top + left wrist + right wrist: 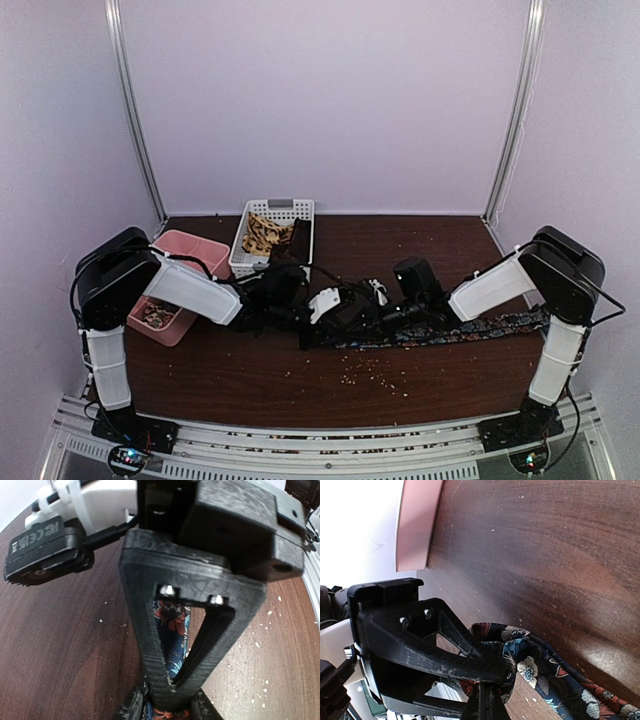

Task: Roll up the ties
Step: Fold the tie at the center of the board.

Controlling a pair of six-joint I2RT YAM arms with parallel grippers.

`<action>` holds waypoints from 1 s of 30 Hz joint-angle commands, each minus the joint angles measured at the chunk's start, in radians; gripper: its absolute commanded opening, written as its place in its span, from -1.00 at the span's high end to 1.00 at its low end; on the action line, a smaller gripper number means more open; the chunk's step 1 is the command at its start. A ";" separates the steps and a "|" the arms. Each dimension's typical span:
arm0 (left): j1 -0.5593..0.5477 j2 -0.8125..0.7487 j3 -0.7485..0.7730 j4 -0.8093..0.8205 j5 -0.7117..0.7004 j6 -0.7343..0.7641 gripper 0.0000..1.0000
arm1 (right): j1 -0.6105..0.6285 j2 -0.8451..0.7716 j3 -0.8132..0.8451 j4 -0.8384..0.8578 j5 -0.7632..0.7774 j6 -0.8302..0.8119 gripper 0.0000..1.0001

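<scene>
The dark floral tie (460,330) lies stretched along the table from the centre to the right edge. Its near end is curled into a loop (545,665) where both grippers meet. My right gripper (385,312) is shut on that end, its fingertips (487,705) pressed together with fabric wrapped round them. My left gripper (350,310) is partly open round the same fabric (172,625). Its fingers (127,706) sit either side of the tie and of the right gripper's finger tip. The tan tie (262,235) and the dark brown tie (295,240) lie in the white basket (278,206).
The pink tray (190,245) stands at the left, beside my left arm, and its rim shows in the right wrist view (417,525). Small light crumbs (375,372) are scattered on the brown table in front of the tie.
</scene>
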 commanded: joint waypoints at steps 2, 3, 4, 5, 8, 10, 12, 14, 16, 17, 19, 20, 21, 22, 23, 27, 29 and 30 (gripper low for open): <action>-0.001 -0.021 -0.004 0.043 -0.030 0.017 0.14 | -0.005 0.014 -0.014 0.001 -0.007 -0.012 1.00; -0.001 -0.026 -0.008 0.036 -0.037 0.018 0.02 | -0.007 0.012 -0.015 -0.001 -0.005 -0.015 1.00; -0.001 -0.035 -0.018 0.034 -0.047 0.023 -0.12 | -0.009 0.012 -0.017 -0.005 -0.004 -0.017 1.00; 0.000 -0.047 -0.033 0.038 -0.057 0.023 -0.23 | -0.011 0.012 -0.017 -0.009 -0.002 -0.019 1.00; 0.010 -0.089 -0.099 0.063 -0.070 0.028 -0.35 | -0.017 0.010 -0.021 -0.014 0.000 -0.025 1.00; 0.019 -0.113 -0.141 0.075 -0.076 0.031 -0.35 | -0.020 0.008 -0.027 -0.014 0.000 -0.026 1.00; 0.026 -0.125 -0.171 0.081 -0.075 0.036 -0.35 | -0.023 0.008 -0.027 -0.019 0.001 -0.031 1.00; 0.029 -0.128 -0.189 0.085 -0.082 0.038 -0.35 | -0.024 0.009 -0.029 -0.018 0.000 -0.033 1.00; 0.037 -0.139 -0.223 0.115 -0.087 0.025 -0.35 | -0.024 0.008 -0.031 -0.014 -0.001 -0.033 1.00; 0.042 -0.153 -0.245 0.135 -0.091 0.016 -0.36 | -0.024 0.007 -0.029 -0.014 0.001 -0.034 1.00; 0.056 -0.186 -0.292 0.171 -0.100 0.004 -0.38 | -0.024 0.005 -0.026 -0.015 -0.002 -0.031 1.00; 0.063 -0.203 -0.312 0.179 -0.102 0.006 -0.40 | -0.024 0.002 -0.023 -0.015 -0.003 -0.030 1.00; 0.068 -0.216 -0.327 0.180 -0.103 0.009 -0.41 | -0.024 0.001 -0.019 -0.014 -0.005 -0.029 1.00; 0.073 -0.224 -0.341 0.181 -0.102 0.012 -0.42 | -0.022 0.001 -0.016 -0.017 -0.006 -0.029 1.00; 0.075 -0.223 -0.348 0.175 -0.100 0.015 -0.43 | -0.022 -0.001 -0.011 -0.019 -0.008 -0.029 1.00; 0.087 -0.167 -0.335 0.177 -0.059 0.018 -0.38 | -0.022 -0.001 0.000 -0.026 -0.009 -0.032 1.00; 0.088 -0.122 -0.300 0.166 -0.028 0.021 -0.26 | -0.022 -0.004 0.001 -0.026 -0.010 -0.032 0.94; 0.087 -0.099 -0.279 0.159 -0.015 0.021 -0.19 | -0.022 -0.007 -0.003 -0.028 -0.011 -0.034 0.90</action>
